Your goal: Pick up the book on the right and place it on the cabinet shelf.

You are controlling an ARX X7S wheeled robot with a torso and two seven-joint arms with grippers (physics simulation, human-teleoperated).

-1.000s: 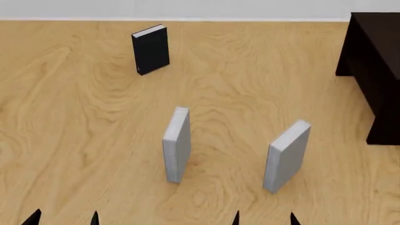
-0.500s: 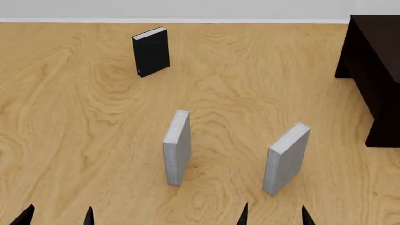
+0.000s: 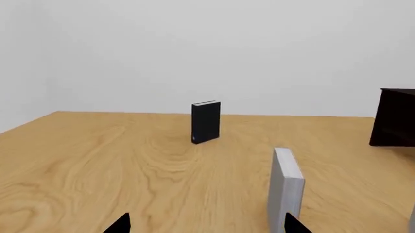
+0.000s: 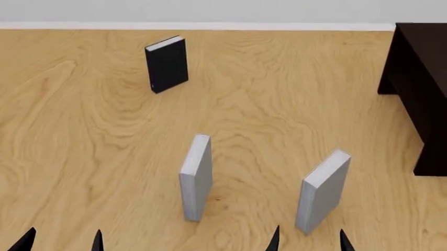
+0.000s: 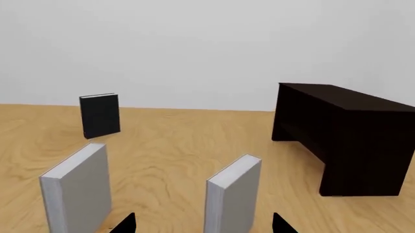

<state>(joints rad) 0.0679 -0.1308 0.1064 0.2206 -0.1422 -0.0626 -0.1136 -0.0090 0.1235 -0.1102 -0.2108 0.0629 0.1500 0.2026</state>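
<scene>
Your right gripper (image 5: 202, 224) stood wide, holding nothing, short of the book (image 5: 233, 199); only its wrist view showed the cabinet (image 5: 343, 141) whole. Left gripper (image 3: 207, 225) likewise.

Three books upright on the table (image 4: 84, 157): the book (image 4: 323, 191) front right, look-alike book (image 4: 196, 177) to its left (well apart), third book (image 4: 167, 64) far behind both. Cabinet shelf (image 4: 419, 78) at the right edge, behind the book.
</scene>
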